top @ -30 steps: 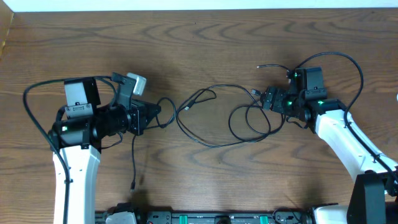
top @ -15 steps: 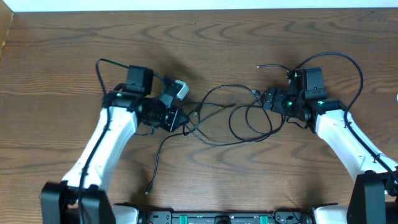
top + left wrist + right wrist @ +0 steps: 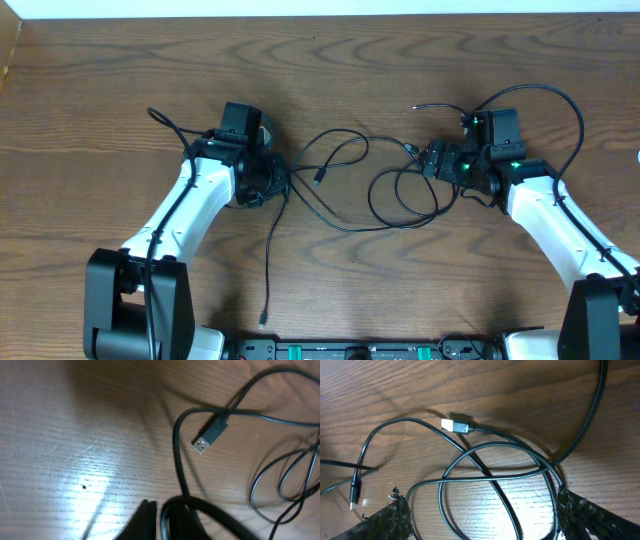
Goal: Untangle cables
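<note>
Wood table (image 3: 330, 60) is crossed by the cables (image 3: 340, 190): overlapping loops are framed between the wide-spread fingers of the right gripper (image 3: 480, 517), likely so a strand can be pinched, while one strand is seen just beside the left gripper (image 3: 272, 186), which is nearly closed.
</note>
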Controlling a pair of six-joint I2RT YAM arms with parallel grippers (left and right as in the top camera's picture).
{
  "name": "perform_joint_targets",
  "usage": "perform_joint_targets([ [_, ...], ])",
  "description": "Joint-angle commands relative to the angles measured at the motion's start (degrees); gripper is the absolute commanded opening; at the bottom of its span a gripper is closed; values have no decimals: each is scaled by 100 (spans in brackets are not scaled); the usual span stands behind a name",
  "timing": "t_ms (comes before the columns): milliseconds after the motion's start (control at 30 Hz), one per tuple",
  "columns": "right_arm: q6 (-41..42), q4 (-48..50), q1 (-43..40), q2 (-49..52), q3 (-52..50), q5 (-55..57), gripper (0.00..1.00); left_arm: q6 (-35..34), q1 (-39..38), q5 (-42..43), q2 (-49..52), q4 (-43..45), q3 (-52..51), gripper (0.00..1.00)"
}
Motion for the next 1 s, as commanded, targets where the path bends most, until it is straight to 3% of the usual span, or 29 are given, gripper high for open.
perform_joint_targets([
  [0, 59, -9, 44, -9, -31, 68, 90, -466, -24, -140, 44, -2, 39, 28],
  [100, 59, -9, 44, -9, -37, 66, 90, -522, 7, -525, 44, -9, 39, 28],
  [200, 59, -31, 44, -9, -63, 68, 90, -1521, 197, -1318, 44, -146, 39, 12],
  [433, 59, -107, 44, -9, -83, 177, 90, -2835, 968, -1355, 44, -155, 39, 11],
  [467, 57, -109, 44, -9, -90, 225, 90, -2983, 1045, -1213, 44, -142, 39, 26],
  [500, 57, -109, 44, -9, -92, 238, 90, -2999, 1075, -1056, 44, -127, 39, 32],
  [567, 59, -109, 44, -9, -92, 238, 90, -2920, 1086, -660, 44, -116, 39, 37],
  [633, 59, -107, 44, -9, -92, 238, 91, -2411, 1056, -393, 44, -101, 39, 41],
  [800, 59, -107, 44, -9, -92, 238, 91, -1224, 970, -328, 44, -92, 39, 73],
  [967, 59, -107, 44, -9, -92, 238, 91, -691, 833, 68, 44, -103, 39, 79],
])
